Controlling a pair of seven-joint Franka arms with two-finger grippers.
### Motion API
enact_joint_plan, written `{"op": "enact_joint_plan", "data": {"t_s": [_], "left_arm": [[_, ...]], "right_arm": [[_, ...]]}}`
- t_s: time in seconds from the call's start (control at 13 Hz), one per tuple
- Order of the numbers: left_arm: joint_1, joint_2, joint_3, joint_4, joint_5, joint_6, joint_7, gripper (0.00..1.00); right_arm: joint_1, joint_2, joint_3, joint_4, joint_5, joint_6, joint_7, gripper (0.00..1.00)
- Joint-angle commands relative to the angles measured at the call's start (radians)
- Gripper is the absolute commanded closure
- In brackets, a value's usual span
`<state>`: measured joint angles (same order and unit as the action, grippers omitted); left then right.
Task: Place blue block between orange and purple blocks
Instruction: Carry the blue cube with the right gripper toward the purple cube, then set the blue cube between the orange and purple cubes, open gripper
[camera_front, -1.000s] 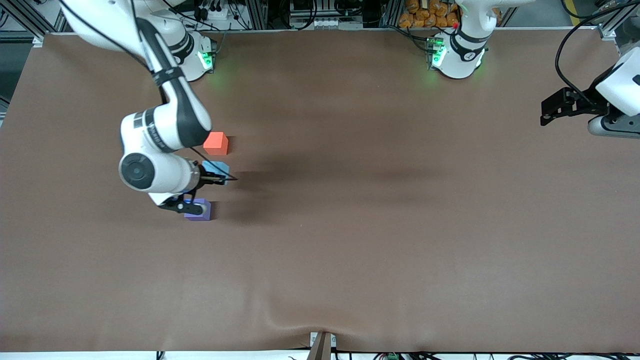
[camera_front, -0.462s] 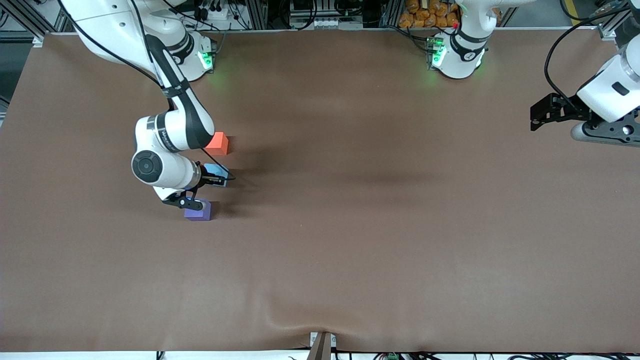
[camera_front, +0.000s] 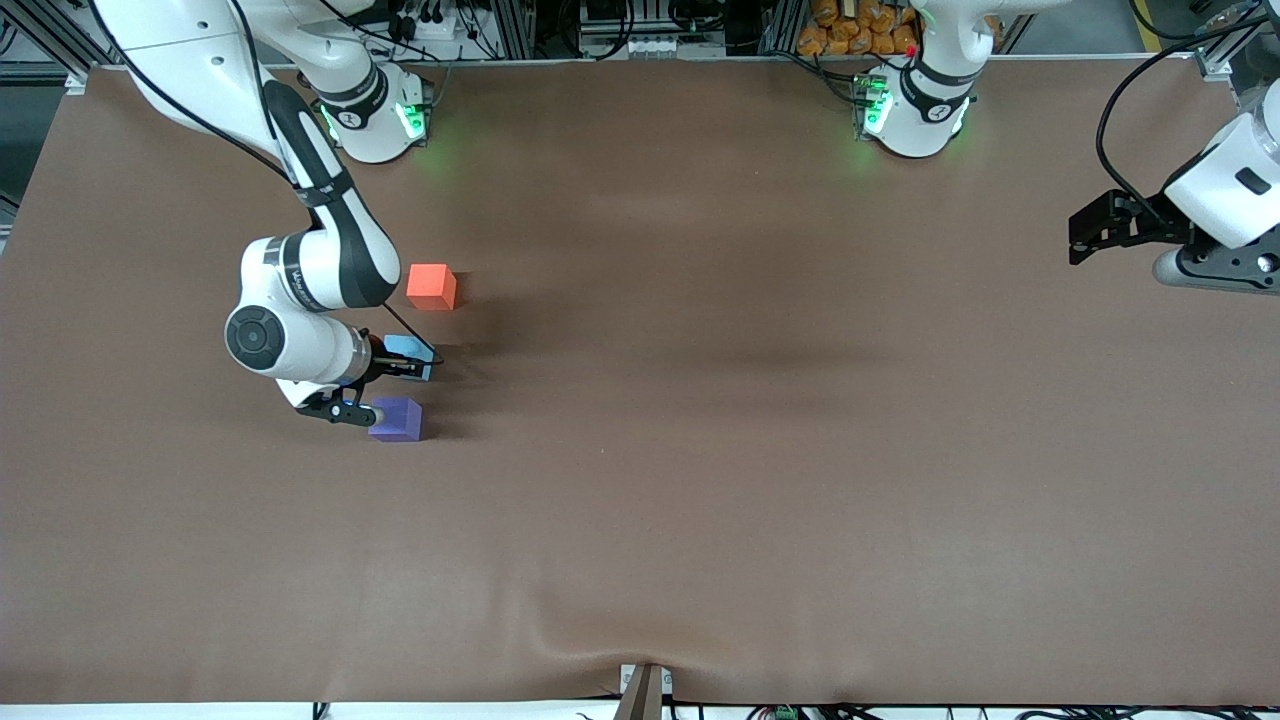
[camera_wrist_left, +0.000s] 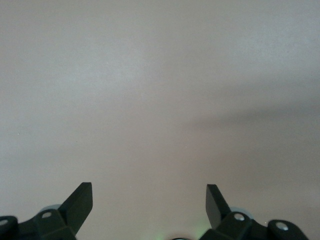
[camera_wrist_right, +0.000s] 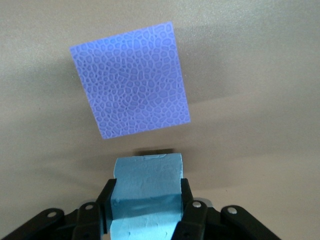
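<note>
My right gripper (camera_front: 405, 365) is shut on the light sky-blue block (camera_front: 403, 347), which sits squeezed between its fingers in the right wrist view (camera_wrist_right: 146, 192). It hangs over the table between the orange-red block (camera_front: 432, 286) and the violet-purple block (camera_front: 396, 418). The purple block shows just past the blue one in the right wrist view (camera_wrist_right: 131, 80). My left gripper (camera_front: 1080, 232) is open and empty, up in the air over the left arm's end of the table; its view shows only bare table between the fingertips (camera_wrist_left: 80, 200).
The brown mat (camera_front: 700, 450) covers the whole table. The two arm bases (camera_front: 370, 110) stand along the edge farthest from the front camera. A small bracket (camera_front: 643, 690) sits at the table's near edge.
My right gripper has shifted with the blue block toward the right arm's end of the table. My left gripper has moved a little at its end of the table.
</note>
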<state>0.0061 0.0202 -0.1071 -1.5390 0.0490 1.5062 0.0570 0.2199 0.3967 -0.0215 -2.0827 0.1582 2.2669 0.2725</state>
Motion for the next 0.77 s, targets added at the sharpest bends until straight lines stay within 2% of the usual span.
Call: {"op": "enact_joint_plan", "data": {"t_s": [0.0, 0.23, 0.31, 0.38, 0.54, 0.69], "left_arm": [[0.012, 0.003, -0.003, 0.005, 0.009, 0.008, -0.002, 0.0], [0.014, 0.001, -0.003, 0.005, 0.0, 0.006, -0.002, 0.0], [0.014, 0.001, -0.003, 0.005, -0.009, 0.006, -0.002, 0.0], [0.014, 0.001, -0.003, 0.005, -0.014, 0.008, -0.002, 0.0], [0.014, 0.001, -0.003, 0.005, -0.015, 0.008, -0.002, 0.0], [0.014, 0.001, -0.003, 0.005, -0.015, 0.008, -0.002, 0.0]], "right_arm": [[-0.011, -0.016, 0.017, -0.045, -0.006, 0.052, -0.015, 1.0], [0.021, -0.004, 0.015, -0.059, -0.006, 0.088, -0.018, 1.0], [0.016, 0.004, 0.015, -0.057, -0.006, 0.088, -0.018, 0.66], [0.019, 0.008, 0.015, -0.056, -0.006, 0.086, -0.012, 0.01], [0.018, -0.004, 0.017, -0.039, -0.006, 0.036, -0.001, 0.0], [0.004, -0.033, 0.015, 0.069, -0.006, -0.163, -0.001, 0.0]]}}
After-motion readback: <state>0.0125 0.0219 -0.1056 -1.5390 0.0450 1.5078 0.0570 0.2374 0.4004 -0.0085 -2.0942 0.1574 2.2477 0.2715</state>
